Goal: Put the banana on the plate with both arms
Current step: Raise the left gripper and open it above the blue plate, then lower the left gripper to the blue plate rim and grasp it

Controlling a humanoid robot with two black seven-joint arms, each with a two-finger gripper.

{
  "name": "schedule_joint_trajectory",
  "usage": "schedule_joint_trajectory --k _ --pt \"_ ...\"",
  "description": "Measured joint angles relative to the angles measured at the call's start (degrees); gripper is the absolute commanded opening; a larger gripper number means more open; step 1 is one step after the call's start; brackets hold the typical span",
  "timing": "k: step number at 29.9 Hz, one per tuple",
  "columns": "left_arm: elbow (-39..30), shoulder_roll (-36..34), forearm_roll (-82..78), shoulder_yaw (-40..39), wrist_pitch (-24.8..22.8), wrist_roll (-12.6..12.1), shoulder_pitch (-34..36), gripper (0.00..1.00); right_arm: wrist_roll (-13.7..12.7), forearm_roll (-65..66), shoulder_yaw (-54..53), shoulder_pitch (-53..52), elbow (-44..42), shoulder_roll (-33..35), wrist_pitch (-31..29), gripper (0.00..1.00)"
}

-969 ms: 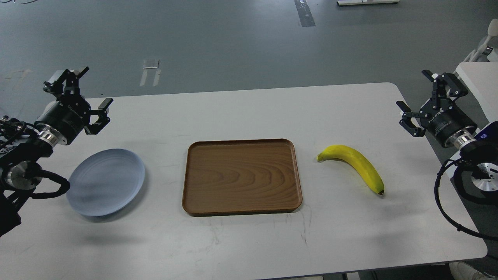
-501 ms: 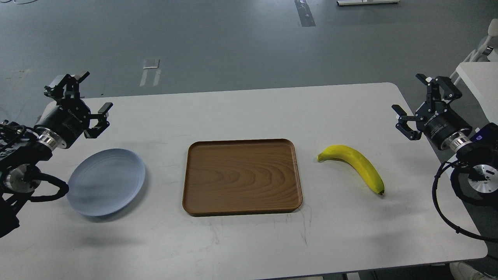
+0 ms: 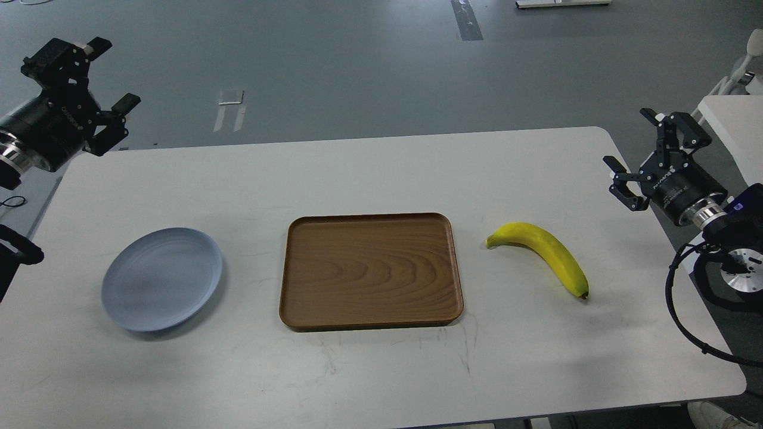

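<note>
The yellow banana [image 3: 545,253] lies on the white table [image 3: 369,369] at the right, stem end toward the tray, dark tip toward the front right. The pale blue-grey plate [image 3: 161,278] sits on the table at the left and holds nothing. My left gripper [image 3: 107,71] is open and empty, raised high at the far left beyond the table's back edge, well away from the plate. My right gripper [image 3: 632,137] is open and empty above the table's right edge, behind and to the right of the banana.
A brown wooden tray [image 3: 371,271] sits in the middle of the table, between plate and banana. Black cables [image 3: 679,310] hang from my right arm by the table's right edge. Another white table corner [image 3: 730,119] stands at the far right.
</note>
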State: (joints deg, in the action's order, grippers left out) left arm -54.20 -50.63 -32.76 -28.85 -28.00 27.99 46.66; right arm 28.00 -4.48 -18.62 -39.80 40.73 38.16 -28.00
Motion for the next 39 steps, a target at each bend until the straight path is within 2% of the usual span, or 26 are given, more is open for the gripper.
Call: schedule_joint_trajectory --k 3,6,9,13,16,19,31,39 --pt "-8.9 -4.2 -12.2 -0.3 0.0 0.0 0.0 1.0 0.0 0.0 0.0 -0.1 0.0 -0.1 0.0 1.0" --pt "-14.8 -7.1 -23.3 -0.2 0.0 0.0 -0.3 1.0 0.0 0.0 0.0 -0.1 0.1 -0.2 0.0 1.0" --pt "-18.2 -8.5 -36.3 0.4 0.0 0.0 -0.9 1.0 0.0 0.0 0.0 0.0 0.1 -0.2 0.0 1.0" --pt "-18.9 -9.3 -49.6 2.3 0.0 0.0 -2.3 1.0 0.0 0.0 0.0 0.0 0.1 -0.3 0.0 1.0" --pt "-18.1 -9.6 -57.0 5.6 0.3 0.0 -3.7 1.0 0.0 0.0 0.0 0.0 0.1 -0.3 0.0 1.0" --pt "-16.4 -9.6 -60.6 8.0 2.6 0.0 -5.1 1.0 0.0 0.0 0.0 0.2 0.1 -0.3 0.0 1.0" --pt "0.4 -6.6 -61.7 11.6 10.1 0.0 -9.2 0.99 0.0 0.0 0.0 0.3 0.2 -0.4 0.0 1.0" --pt "4.6 -4.7 -60.9 15.0 11.9 0.0 -9.6 0.93 0.0 0.0 0.0 0.3 0.2 -0.5 0.0 1.0"
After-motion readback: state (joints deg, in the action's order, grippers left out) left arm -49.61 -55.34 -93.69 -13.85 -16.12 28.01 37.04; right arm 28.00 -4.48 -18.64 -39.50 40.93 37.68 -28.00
